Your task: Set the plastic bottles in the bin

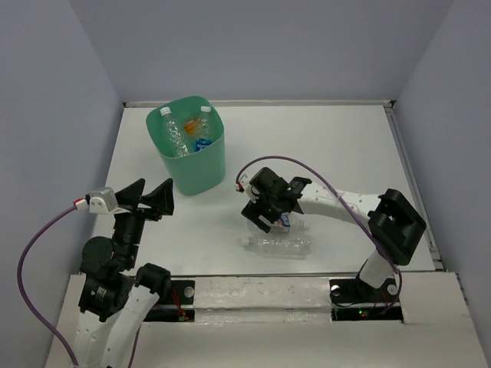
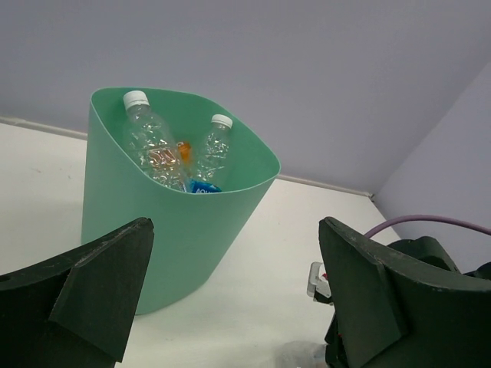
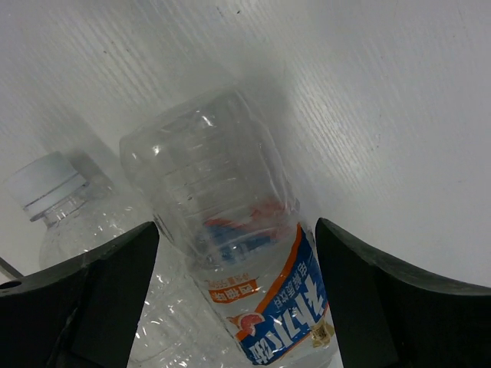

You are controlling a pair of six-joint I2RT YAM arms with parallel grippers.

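Surface: white table (image 1: pixel 345 146); pale lavender walls on the left, far and right sides.
Bin: mint-green bin (image 1: pixel 198 172) stands upright near the far-left corner, top open.
In bin: two clear white-capped bottles (image 1: pixel 176 132) lean inside, caps up. An orange bit and a blue label show between them; the rest is hidden.
On table: labelled bottle (image 1: pixel 287 222) lies on its side near the middle of the near edge. A clear bottle (image 1: pixel 278 245) lies just nearer that edge, white cap pointing left; cannot tell if the two touch.
Left arm: at the near-left corner, wrist raised. Left gripper (image 1: pixel 154 192) is off the table and aimed at the bin, jaws wide, nothing between them.
Right arm: base at near-right, reaching left. Right gripper (image 1: pixel 267 213) is down over the labelled bottle, jaws wide, one finger on each side with a gap at both, not clamped.
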